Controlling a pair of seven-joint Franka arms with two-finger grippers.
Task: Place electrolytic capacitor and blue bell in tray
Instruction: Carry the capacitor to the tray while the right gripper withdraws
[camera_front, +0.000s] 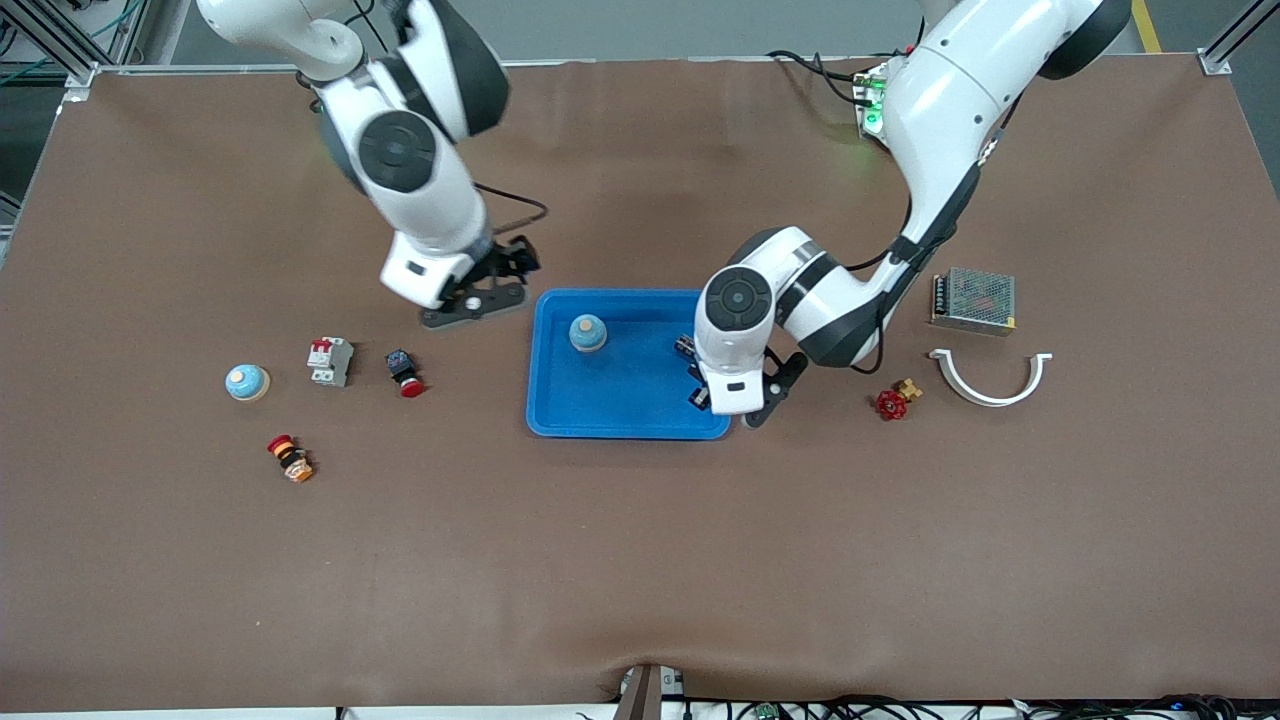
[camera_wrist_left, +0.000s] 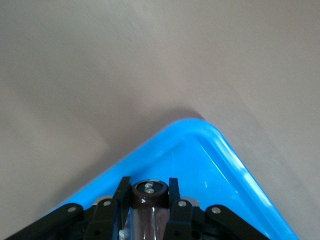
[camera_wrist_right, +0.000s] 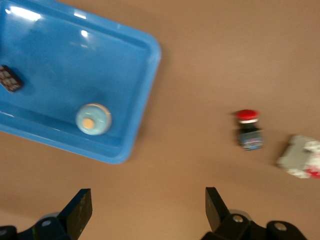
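Note:
The bright-blue tray (camera_front: 625, 405) lies mid-table. A blue bell (camera_front: 588, 333) with a tan button sits in it, near the rim closest to the robots' bases; the right wrist view also shows the bell (camera_wrist_right: 93, 119) inside the tray (camera_wrist_right: 55, 60). My left gripper (camera_front: 697, 375) hangs over the tray's end toward the left arm, shut on the electrolytic capacitor (camera_wrist_left: 148, 200), a dark brown cylinder held between the fingers (camera_wrist_left: 172, 192) above a tray corner (camera_wrist_left: 210, 150). My right gripper (camera_front: 478, 295) is open and empty over the bare table beside the tray; in its wrist view (camera_wrist_right: 148, 202) nothing is between the fingers.
Toward the right arm's end lie a red push button (camera_front: 405, 372), a white circuit breaker (camera_front: 329, 360), a second blue bell (camera_front: 246, 382) and a red-and-yellow button (camera_front: 290, 458). Toward the left arm's end lie a red valve (camera_front: 893, 402), a white curved clamp (camera_front: 990, 380) and a metal power supply (camera_front: 973, 300).

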